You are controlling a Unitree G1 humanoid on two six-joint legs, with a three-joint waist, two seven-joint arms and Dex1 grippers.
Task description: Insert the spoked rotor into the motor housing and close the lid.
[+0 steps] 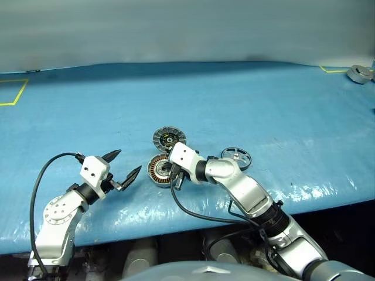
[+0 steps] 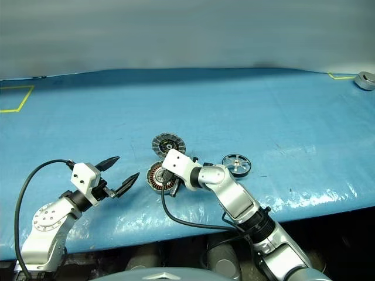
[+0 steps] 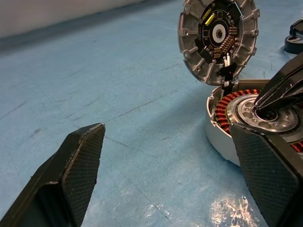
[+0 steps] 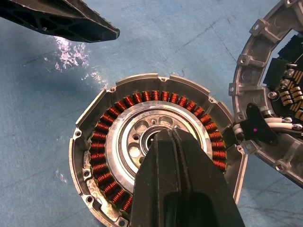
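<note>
- The right gripper [image 4: 173, 135] has its 2 fingers pressed together, empty, their tip down at the centre hole of the housing [image 4: 156, 146]. My guess is that it is pinning or nudging the housing into position, since nothing is pinched between them.
- The left gripper [image 1: 123, 167] hangs just beside the housing with fingers spread wide, holding nothing; it looks parked there, ready to steady or take a part.
- The housing lies face up on the blue table [image 1: 263, 105], close to the near edge and about midway along it. Inside sits a ring of copper-red windings around a silver hub with round holes; the grey rim carries small screw lugs.
- The lid [image 1: 169, 138] lies just behind the housing, toward the far edge, dark inner face up and joined to it by a short black cable piece, so it is open.
- The rotor [image 1: 236, 157], a thin silver spoked ring, lies flat just beyond the right arm, apart from the housing, not yet inserted.
</note>
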